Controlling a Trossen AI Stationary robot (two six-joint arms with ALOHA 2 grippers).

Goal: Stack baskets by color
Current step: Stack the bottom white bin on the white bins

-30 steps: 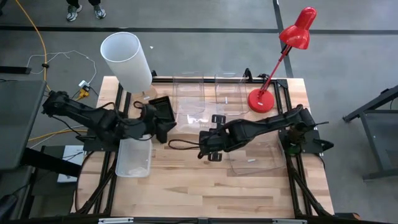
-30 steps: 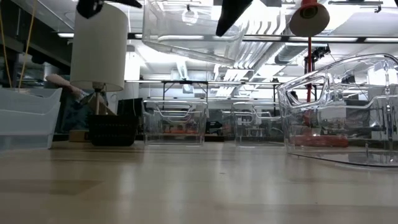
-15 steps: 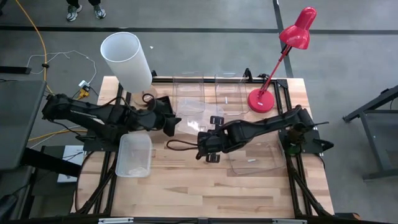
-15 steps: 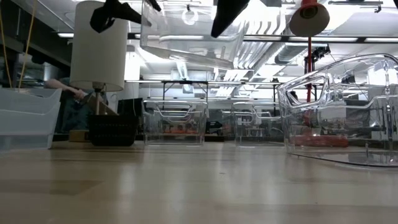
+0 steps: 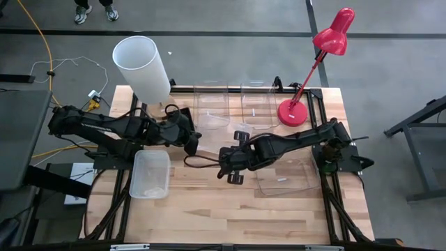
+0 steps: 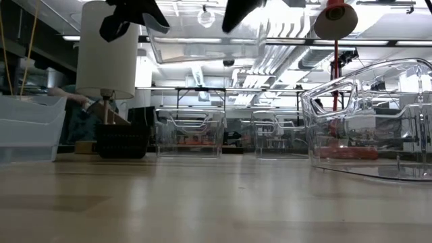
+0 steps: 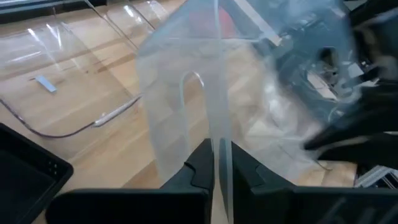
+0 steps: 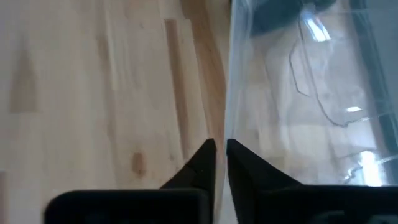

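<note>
Since a second ago my left gripper [image 7: 216, 163] has swung in and clamped one wall of the airborne clear basket [image 6: 202, 47]; my right gripper [image 8: 219, 163] pinches the opposite wall, long axis spanning between them above mid-table.

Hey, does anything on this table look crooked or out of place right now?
No. The clear basket on the table's right side stands flat like the two upright baskets at the back. The lifted clear basket hangs in the air, pinched by the left tool and the right tool.
</note>
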